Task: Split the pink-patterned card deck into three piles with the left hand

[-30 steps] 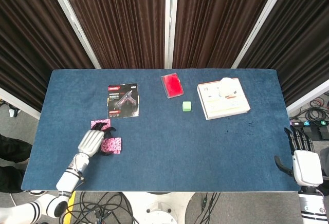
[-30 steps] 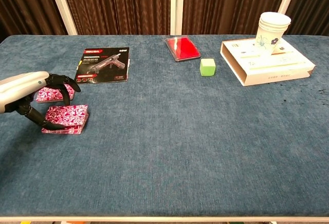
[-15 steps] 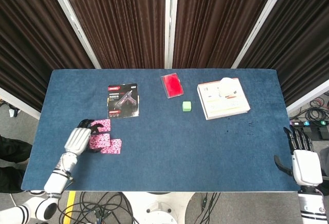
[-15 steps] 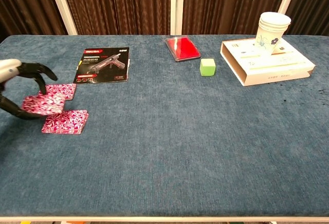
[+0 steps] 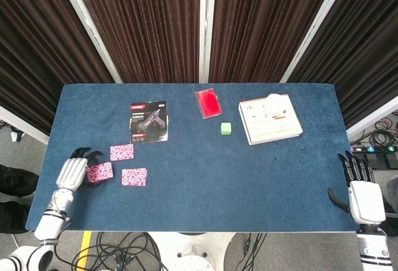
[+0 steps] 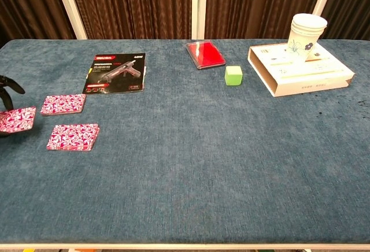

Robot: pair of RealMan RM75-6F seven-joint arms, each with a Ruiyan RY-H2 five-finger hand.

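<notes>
Two pink-patterned card piles lie flat on the blue table: one farther back point(image 5: 122, 151) point(image 6: 63, 103) and one nearer the front point(image 5: 134, 176) point(image 6: 73, 136). A third pink stack point(image 5: 100, 171) point(image 6: 16, 118) is held in my left hand point(image 5: 73, 173), whose dark fingers point(image 6: 8, 84) curl around it at the far left. This stack sits left of both lying piles; whether it touches the table cannot be told. My right hand point(image 5: 359, 191) rests off the table's right front corner, fingers apart, holding nothing.
A glue-gun package point(image 5: 149, 122) lies behind the piles. A red card box point(image 5: 208, 103), a green cube point(image 5: 226, 128), and a white box point(image 5: 270, 120) with stacked paper cups point(image 6: 306, 30) sit at the back right. The table's front edge point(image 6: 185, 244) is near.
My left hand lifted a top portion off the front pile and carried it leftward, leaving a thinner front pile. The right hand barely moved.
</notes>
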